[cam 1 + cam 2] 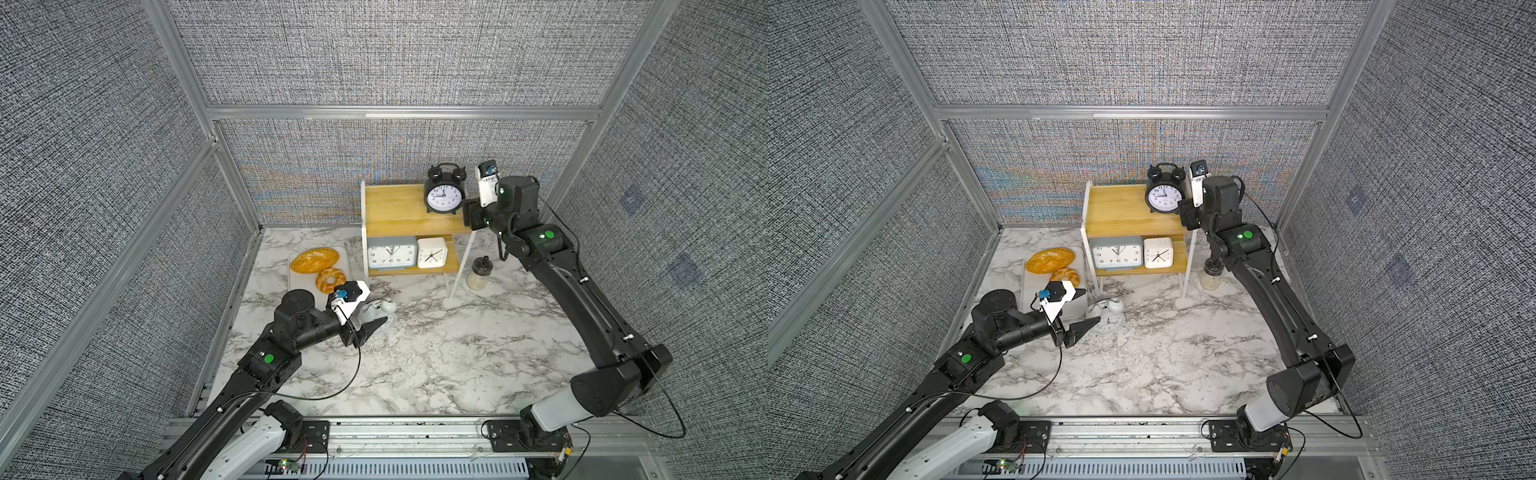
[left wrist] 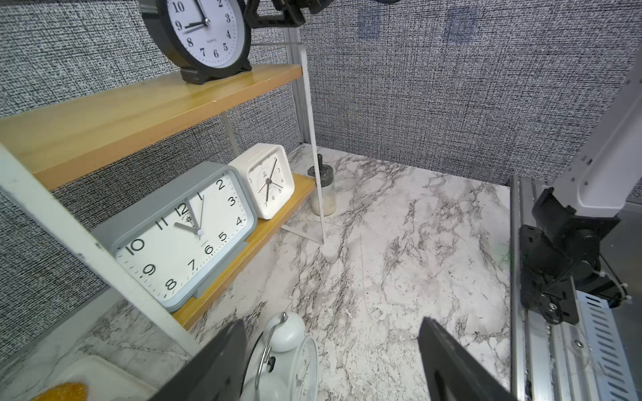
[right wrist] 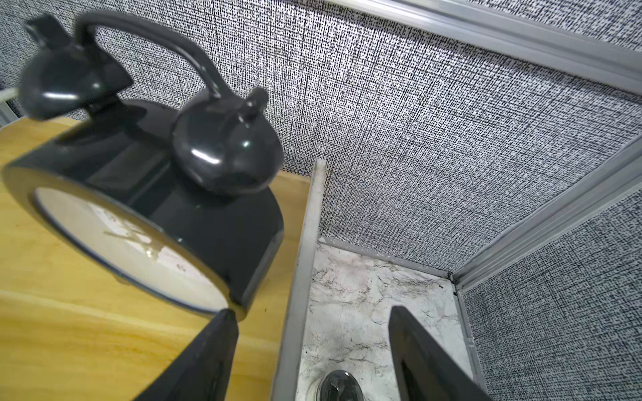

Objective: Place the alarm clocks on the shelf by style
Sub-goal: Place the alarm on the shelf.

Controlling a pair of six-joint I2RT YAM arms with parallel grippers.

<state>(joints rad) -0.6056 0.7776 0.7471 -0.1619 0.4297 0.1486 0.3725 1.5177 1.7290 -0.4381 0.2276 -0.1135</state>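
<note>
Right gripper (image 3: pixel 309 310): jaws apart, nothing between them. One fingertip sits right at the rim of the black twin-bell clock (image 1: pixel 444 193); can't tell if it touches. That clock stands upright on the shelf (image 1: pixel 399 208) top board, hard against the right-arm end and its thin white rail. The rest of that yellowish wood board is bare.

Lower board: wide grey clock (image 1: pixel 392 253) and small white square clock (image 1: pixel 432 252) upright side by side, taking most of the width.

White twin-bell clock (image 1: pixel 1108 318) is on the marble tabletop (image 1: pixel 436 365) near the shelf's front leg, beside the white tray (image 1: pixel 345 257) corner; tilt unclear. It has rounded glossy bells and a thin wire handle.

Left gripper (image 2: pixel 331 321): high, spread wide, clock well below, not clamped.

Jar (image 1: pixel 478 272) is by the other front leg. Mid and front marble is open.
</note>
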